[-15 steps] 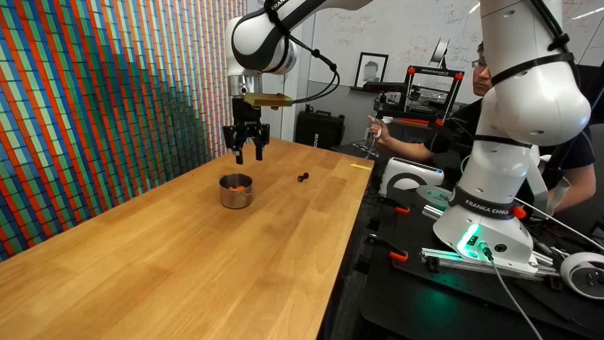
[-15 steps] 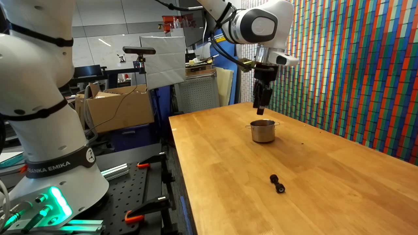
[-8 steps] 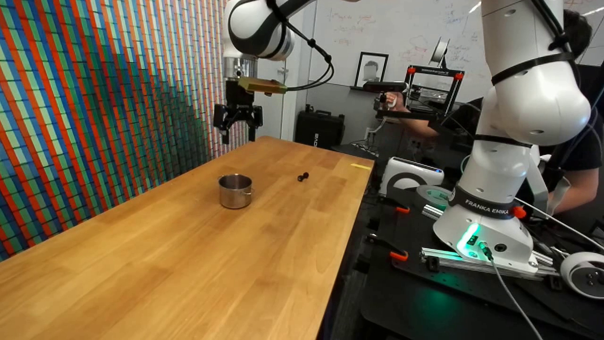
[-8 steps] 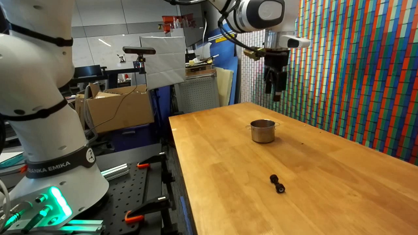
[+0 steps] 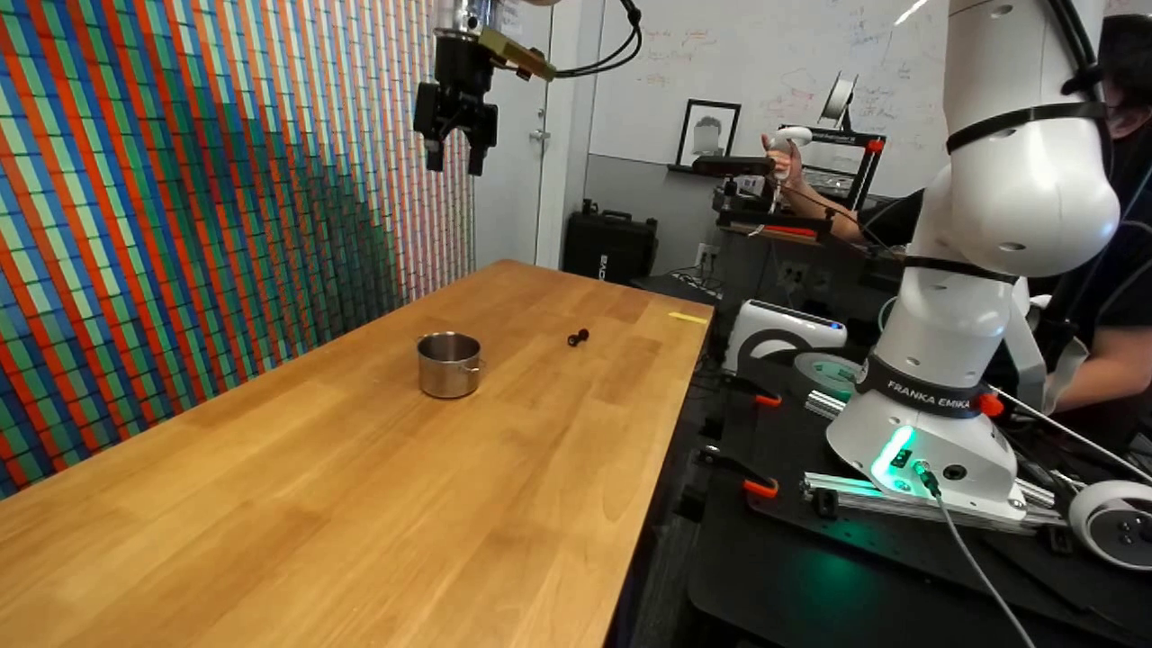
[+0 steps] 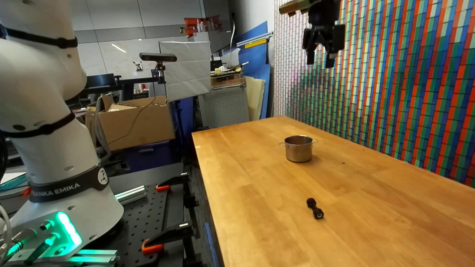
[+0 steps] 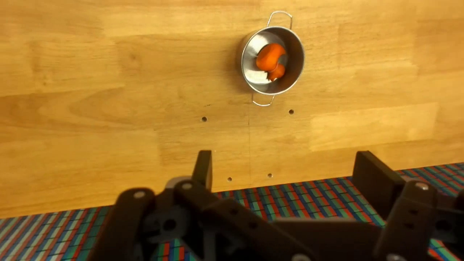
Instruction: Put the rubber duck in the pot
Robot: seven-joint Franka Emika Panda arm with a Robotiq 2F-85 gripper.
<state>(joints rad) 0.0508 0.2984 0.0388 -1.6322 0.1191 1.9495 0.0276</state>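
The rubber duck (image 7: 269, 58), an orange lump, lies inside the metal pot in the wrist view. In both exterior views the pot's wall hides it. The small silver pot (image 5: 449, 378) stands upright on the wooden table; it also shows in an exterior view (image 6: 299, 152) and in the wrist view (image 7: 298, 59). My gripper (image 5: 455, 164) is high above the table and apart from the pot; it also shows in an exterior view (image 6: 320, 63). In the wrist view its fingers (image 7: 284, 166) are spread wide with nothing between them.
A small dark dumbbell-shaped object (image 5: 578, 337) lies on the wooden table (image 5: 504, 468); it also shows in an exterior view (image 6: 315, 208). A striped, tiled-looking wall (image 5: 225, 180) runs along the table's far long edge. A person (image 5: 1111, 297) is behind the robot base.
My gripper has risen well above the pot, staying open. The orange duck showed near the pot's rim one second ago and has dropped lower, out of sight in that exterior view.
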